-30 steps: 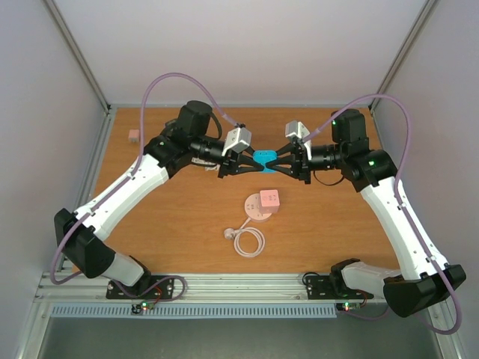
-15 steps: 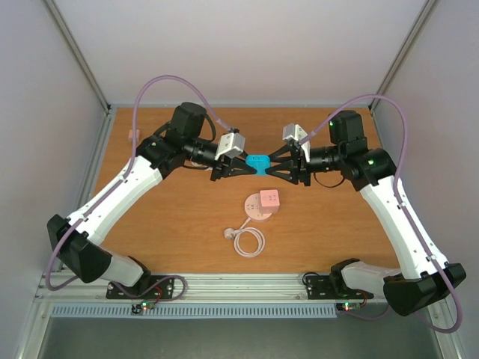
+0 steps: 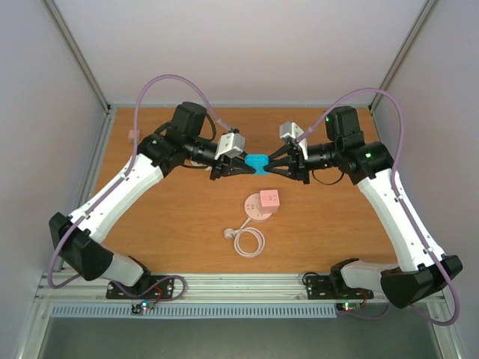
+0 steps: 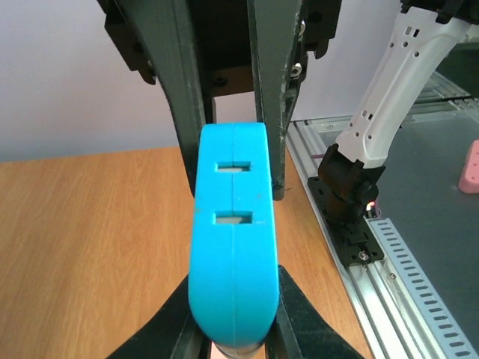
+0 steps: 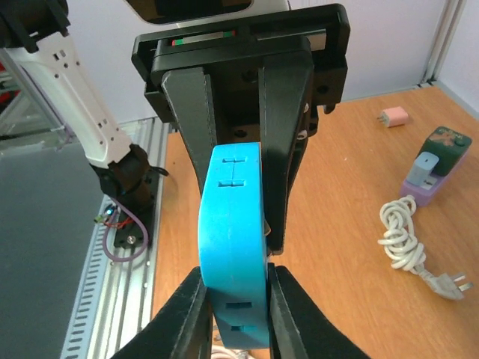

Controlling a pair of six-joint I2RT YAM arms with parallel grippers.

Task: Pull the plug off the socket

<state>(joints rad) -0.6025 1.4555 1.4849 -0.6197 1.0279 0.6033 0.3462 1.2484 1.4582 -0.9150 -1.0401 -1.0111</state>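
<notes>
Two ends of the blue socket block (image 3: 257, 161) are squeezed tight, the left by the left gripper (image 3: 244, 166), the right by the right gripper (image 3: 271, 168), over the table's (image 3: 179, 217) far middle.

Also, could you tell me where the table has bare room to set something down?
Bare wood lies along the back wall behind the blue adapter, and right of the pink socket toward the right arm. Crowded: the middle, with adapter, socket and coiled cable.
</notes>
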